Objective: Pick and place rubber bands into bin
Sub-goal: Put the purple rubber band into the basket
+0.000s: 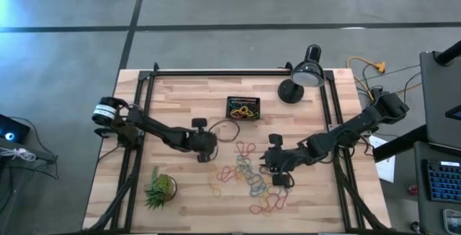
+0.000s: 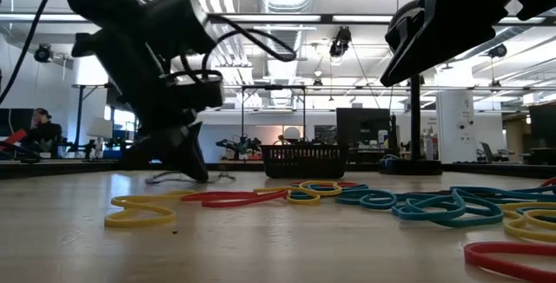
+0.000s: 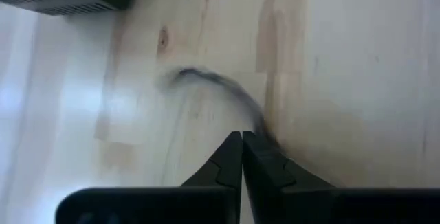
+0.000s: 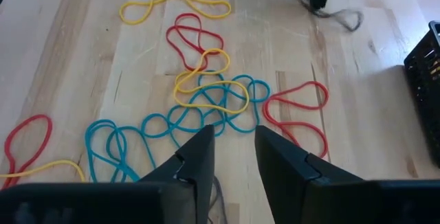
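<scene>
Many coloured rubber bands (image 1: 248,179) lie loose on the wooden table, also in the right wrist view (image 4: 206,93) and the low view (image 2: 347,198). The black bin (image 1: 243,107) stands behind them with a few bands inside. My left gripper (image 1: 212,145) is down at the table, left of the pile, shut on a thin black rubber band (image 1: 227,130). My right gripper (image 4: 234,141) hangs open above the right part of the pile, clear of the bands (image 2: 434,31). My left gripper pinches the black band's near end (image 3: 261,129) at its two fingertips (image 3: 242,140). The fingers slant down from the table's left side. The rest of the loop (image 3: 199,80) lies slack on the wood toward the bin.
A black desk lamp (image 1: 302,76) stands at the far right of the table. A spiky green plant (image 1: 160,189) sits near the front left. Black frame rails (image 1: 140,120) run along both sides. The black band's loop lies between the left gripper and the bin.
</scene>
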